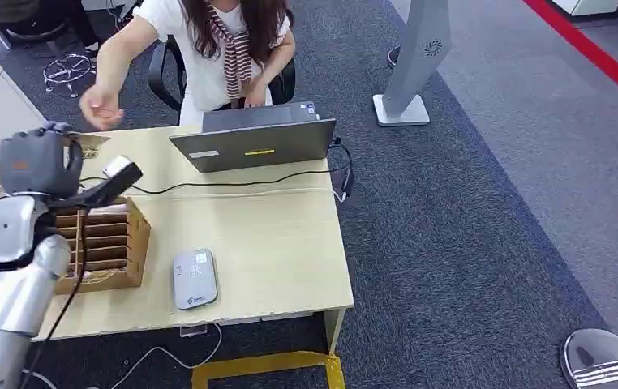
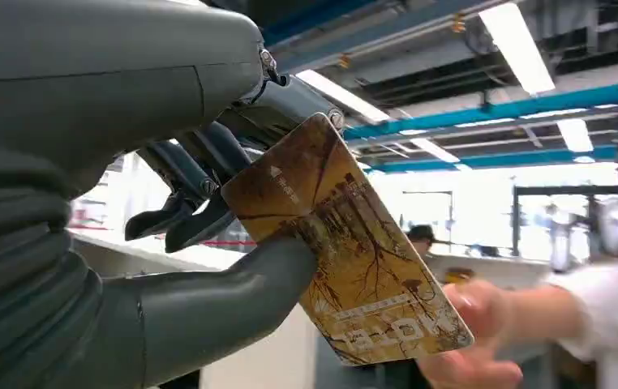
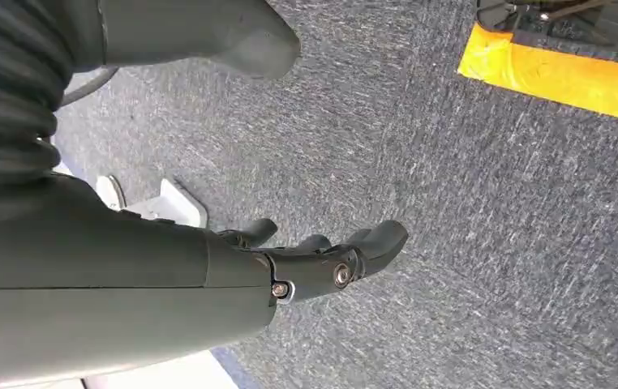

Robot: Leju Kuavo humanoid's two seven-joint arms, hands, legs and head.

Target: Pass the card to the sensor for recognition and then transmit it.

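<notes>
- The left hand (image 2: 208, 203) pinches the card (image 2: 346, 259) between its thick thumb and darker fingers; the card sticks out past the fingertips, tilted.
- In the head view this hand (image 1: 38, 162) is raised at the left end of the table (image 1: 273, 243), by the wooden card rack (image 1: 107, 243), well away from the sensor (image 1: 195, 278).
- A person's hand (image 1: 101, 107) is outstretched near it; the left wrist view shows that hand (image 2: 472, 324) just beside the card's free end, though I cannot tell whether they touch.
- Judgement: the card is nowhere near the sensor now, so this looks like just after the handover; bringing the card to the sensor is left.
- The card's gold print is plain from the wrist but hardly seen from the head.
- The right hand (image 3: 322, 259) hangs over grey carpet, fingers apart, holding nothing.
</notes>
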